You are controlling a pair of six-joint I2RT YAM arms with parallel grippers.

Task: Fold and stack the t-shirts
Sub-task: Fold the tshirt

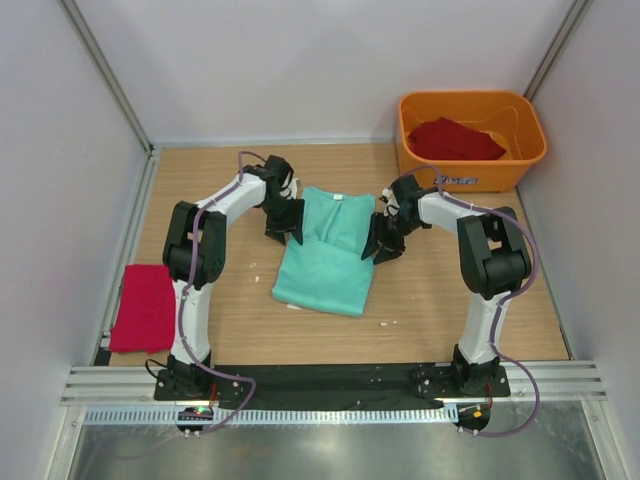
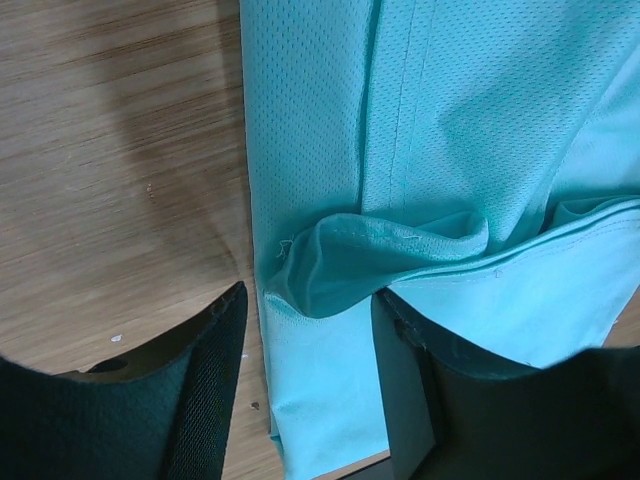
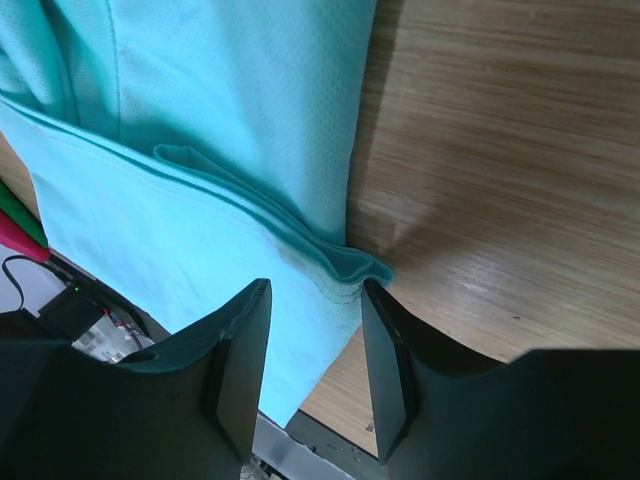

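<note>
Near the front of the wooden table [image 1: 450, 290], a folded deep red t-shirt [image 1: 145, 305] lies well to the left of the mint-green t-shirt [image 1: 325, 260], which is spread partly folded at mid-table. The left gripper [image 1: 285, 228] stands at the green shirt's left edge and the right gripper [image 1: 383, 245] at its right edge. Each has its fingers spread apart, straddling a raised fold of cloth without closing on it. Beyond the green shirt, to its far right, an orange plastic tub [image 1: 500, 165] holds a crumpled deep red t-shirt [image 1: 455, 138].

One mint-green t-shirt [image 1: 325, 255], apparently two red t-shirts [image 1: 145, 305] [image 1: 455, 138], one orange tub [image 1: 495, 170], two arms [image 1: 200, 250] [image 1: 490, 255].
</note>
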